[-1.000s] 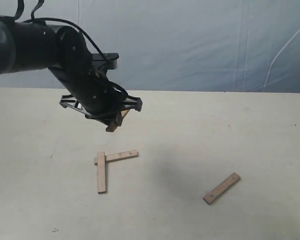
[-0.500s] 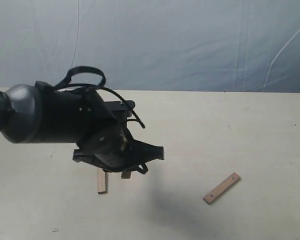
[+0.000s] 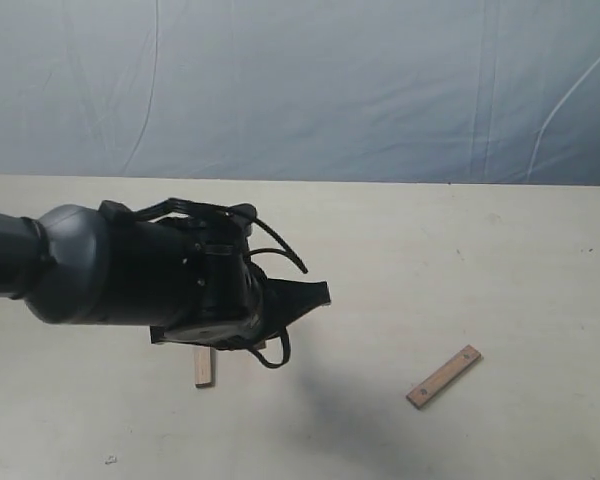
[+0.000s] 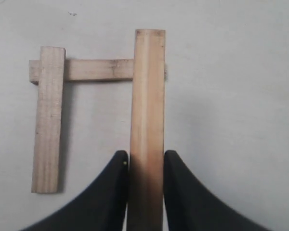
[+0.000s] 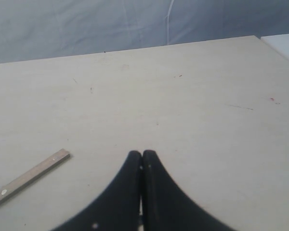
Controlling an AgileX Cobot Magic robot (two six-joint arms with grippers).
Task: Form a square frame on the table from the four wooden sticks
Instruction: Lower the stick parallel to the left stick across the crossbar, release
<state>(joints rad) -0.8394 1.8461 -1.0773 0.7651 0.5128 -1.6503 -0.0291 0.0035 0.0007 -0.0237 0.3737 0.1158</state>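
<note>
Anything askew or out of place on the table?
Only the lone stick: it lies slanted, well apart from the rest. The held stick in the left hand sits parallel to the side stick, across one end of the cross stick. No damage visible.

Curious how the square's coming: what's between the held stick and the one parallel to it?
Left wrist view: mostly bare table; a crosswise stick bridges held stick and parallel stick at one end.
</note>
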